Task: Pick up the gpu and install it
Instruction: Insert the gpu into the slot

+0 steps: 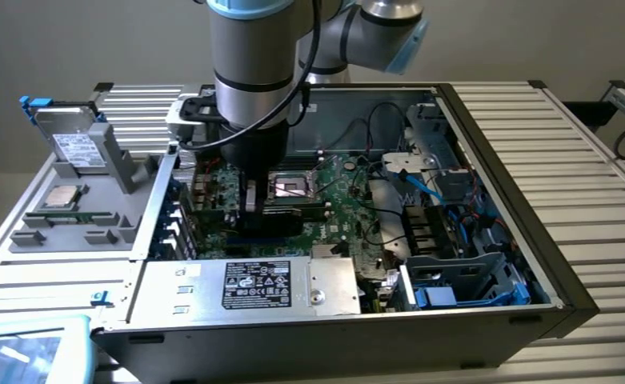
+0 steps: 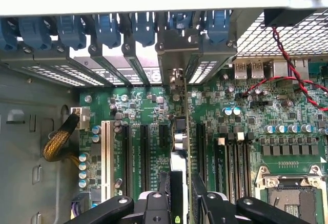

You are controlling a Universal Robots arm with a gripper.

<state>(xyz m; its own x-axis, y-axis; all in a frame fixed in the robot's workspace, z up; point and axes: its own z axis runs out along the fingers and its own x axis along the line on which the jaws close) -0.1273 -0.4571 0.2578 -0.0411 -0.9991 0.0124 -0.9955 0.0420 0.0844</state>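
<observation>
On a slatted metal table before a plain grey wall, we see an open computer case lying flat. The arm reaches down into it, toward the exterior view's left. From the wrist, we find the gripper clasping the gpu, which stands edge-on over the motherboard slots.

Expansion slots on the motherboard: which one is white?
The long slot at the end of the row, nearest the yellow braided cable. Every other slot in the row is black.
</observation>
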